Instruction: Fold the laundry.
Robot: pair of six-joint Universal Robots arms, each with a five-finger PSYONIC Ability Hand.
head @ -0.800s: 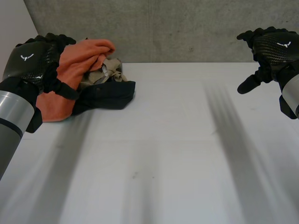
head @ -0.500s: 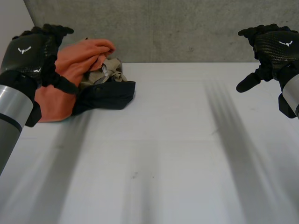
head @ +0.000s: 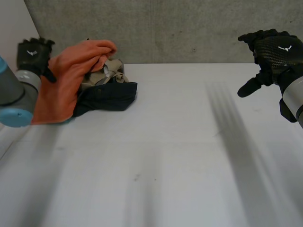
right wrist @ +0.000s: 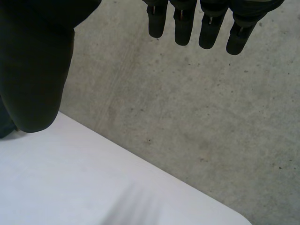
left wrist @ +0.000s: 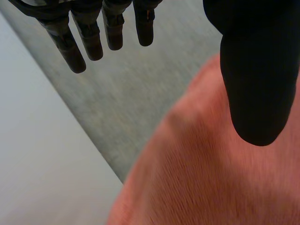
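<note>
Holding nothing with the left hand (head: 34, 53), fingers straight, thumb just over the orange cloth (head: 66, 80) heaped far left on the surface (head: 180, 156). Likewise the right hand (head: 273, 49): spread, empty. Dark cloth (head: 111, 97) half buried beneath.

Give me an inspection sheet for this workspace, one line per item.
Surface: white table, laundry heaped at its far left.
Job's things: unfolded pile; orange cloth on top, beige cloth and dark cloth beside it.
Clutter: nothing seen.
Hands: left hand open, beside the orange cloth; right hand open, raised at the table's far right.
Cables: nothing seen.
Surroundings: concrete wall behind the table.
</note>
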